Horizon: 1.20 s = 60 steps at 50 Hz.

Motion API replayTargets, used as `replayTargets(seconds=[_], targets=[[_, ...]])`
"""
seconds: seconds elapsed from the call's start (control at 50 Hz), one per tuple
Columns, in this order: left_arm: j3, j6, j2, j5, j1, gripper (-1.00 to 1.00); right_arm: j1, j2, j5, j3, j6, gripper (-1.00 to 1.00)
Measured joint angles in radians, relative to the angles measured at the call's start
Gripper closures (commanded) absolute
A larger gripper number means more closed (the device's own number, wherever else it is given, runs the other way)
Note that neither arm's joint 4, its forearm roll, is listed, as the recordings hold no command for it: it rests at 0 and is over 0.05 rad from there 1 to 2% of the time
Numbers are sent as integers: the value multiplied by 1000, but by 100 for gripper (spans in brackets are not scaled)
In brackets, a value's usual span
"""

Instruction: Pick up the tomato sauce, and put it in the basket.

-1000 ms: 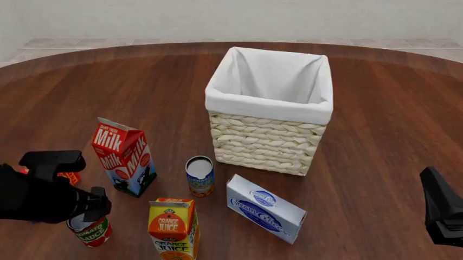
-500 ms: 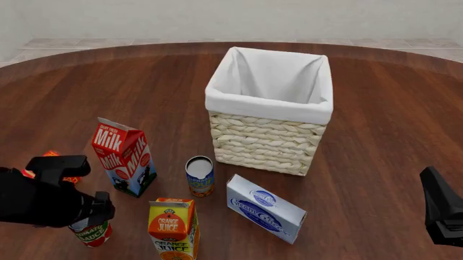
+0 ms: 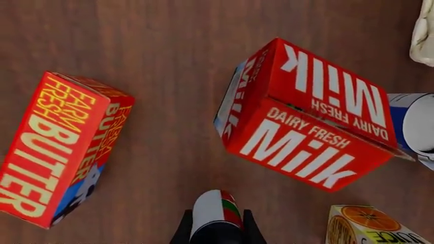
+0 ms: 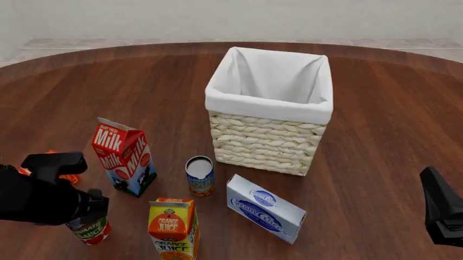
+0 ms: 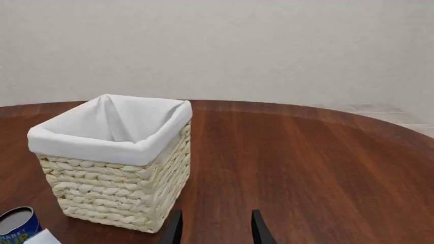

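1. While the right gripper idles far right, jaws parted and empty, the left gripper sits over the small red green-banded tomato sauce can, near-left on the table.
2. The can stands upright between its jaws; whether clenched, cannot tell.
3. The tall pale wicker basket lies far-right of it.

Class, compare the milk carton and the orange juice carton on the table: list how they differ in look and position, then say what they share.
The milk carton is red, white and blue, while the orange juice carton is orange and yellow with a green band. The milk carton stands farther from the arms, nearer the basket; the orange juice carton sits at the near edge of the front view, its base cut off. The milk carton's top looks closed, the orange juice carton's too. Both stand upright on the wooden table.
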Motion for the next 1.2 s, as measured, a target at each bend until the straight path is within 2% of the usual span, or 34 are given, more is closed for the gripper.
replayTargets(seconds=[0.5,1.2], targets=[[-70,-1,-144,156,-26,100,0,0,0,0,0,-100],[-253,-129,-432,468,-192,100,0,0,0,0,0,-100]])
